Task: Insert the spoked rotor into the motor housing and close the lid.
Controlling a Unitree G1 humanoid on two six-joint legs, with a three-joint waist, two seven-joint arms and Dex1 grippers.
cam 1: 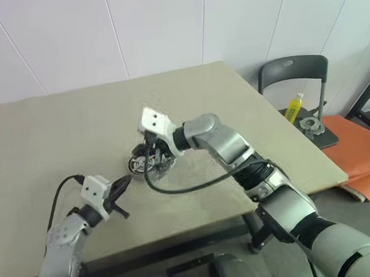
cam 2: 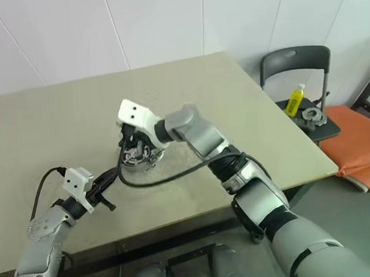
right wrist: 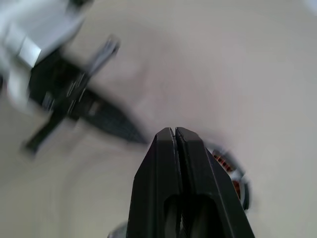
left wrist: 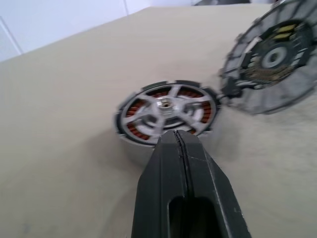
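The beige table [cam 1: 55, 130] carries the parts near its front middle. The motor housing [left wrist: 167, 113] lies flat, open face up — the spoked rotor [left wrist: 166, 106] already sits inside it, spokes level over the copper-brown windings. The lid [left wrist: 271, 57] is just beside the housing, tilted up on edge, its segmented face turned toward the left wrist camera. The right gripper [right wrist: 175, 132] hangs over the housing, fingers closed on the lid. The left gripper [left wrist: 179, 135] points at the housing's rim — fingers likewise closed, holding nothing.
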